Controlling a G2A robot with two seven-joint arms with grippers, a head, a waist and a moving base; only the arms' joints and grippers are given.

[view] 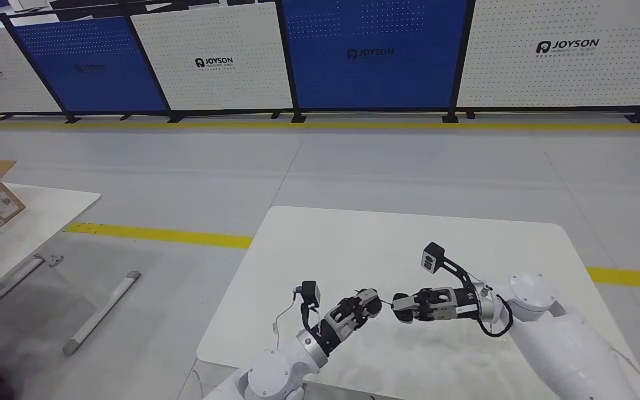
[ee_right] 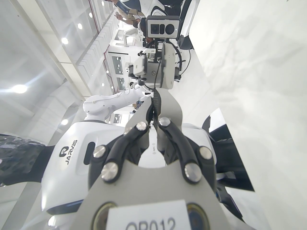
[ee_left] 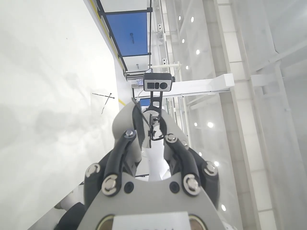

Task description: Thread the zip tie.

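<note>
Surface (view: 300, 262): white, rectangular. The fingers of both arms meet over its near part, a little in from the near edge. The white top runs wide past them to the far edge and out to both side edges.

Left fingers (ee_left: 138, 123) (view: 362, 303): tips point across at the other arm. They stand apart w/ a plain gap between the pads, so they're open. In the right wrist view they sit just beyond the right tips (ee_right: 165, 69), almost touching them.

Right fingers (ee_right: 169, 107) (view: 403, 306): closed tip to tip, pinching the zip tie. They're held above the surface, level w/ the left pair and aimed into its gap.

Zip tie (ee_right: 157, 74) (ee_left: 144, 118): thin black strand. It comes out of the right tips and runs straight into the gap of the left pair, passing close along one dark pad. Can't tell if it touches that pad. Its far end sticks out past the left tips.

Loose zip ties (ee_left: 105, 99): two thin black ones, crossed, flat on the surface. They lie well apart from both sets of fingers, close to a surface edge.
</note>
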